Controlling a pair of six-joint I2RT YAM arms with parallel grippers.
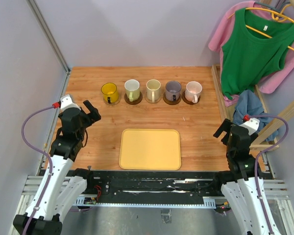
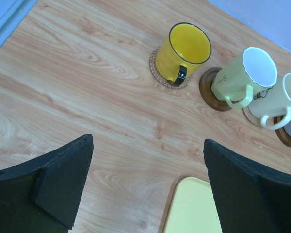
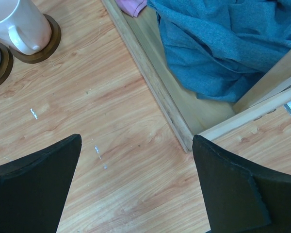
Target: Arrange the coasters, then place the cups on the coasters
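Top external view gives me the whole layout: five cups [image 1: 153, 90] stand upright in one row along the far part of the table [image 1: 88, 78]. Each sits on its own one of the coasters [image 1: 133, 101], and neighbours are close but apart. I read that spacing as deliberate, so that no cup knocks the next and each disc carries a single base. A yellow tray [image 1: 150, 149] lies between the row and the arm bases.

My left pincer [image 2: 148, 143] is spread wide and pinches nothing, hanging over bare wood near the left side. The yellow cup [image 2: 183, 52] on its woven tan coaster [image 2: 160, 82] is the nearest, ahead and to the right, well apart, with its handle turned toward the near edge. The cream-green cup [image 2: 242, 73] stands just beyond it on a dark brown coaster [image 2: 207, 90].

My right pincer [image 3: 137, 140] is likewise spread and holds nothing, beside a wooden frame [image 3: 150, 92] with blue cloth [image 3: 218, 48] in it. The pink cup [image 3: 17, 24] lies ahead and to the left, well apart.

With every cup seated, I judge the task done.
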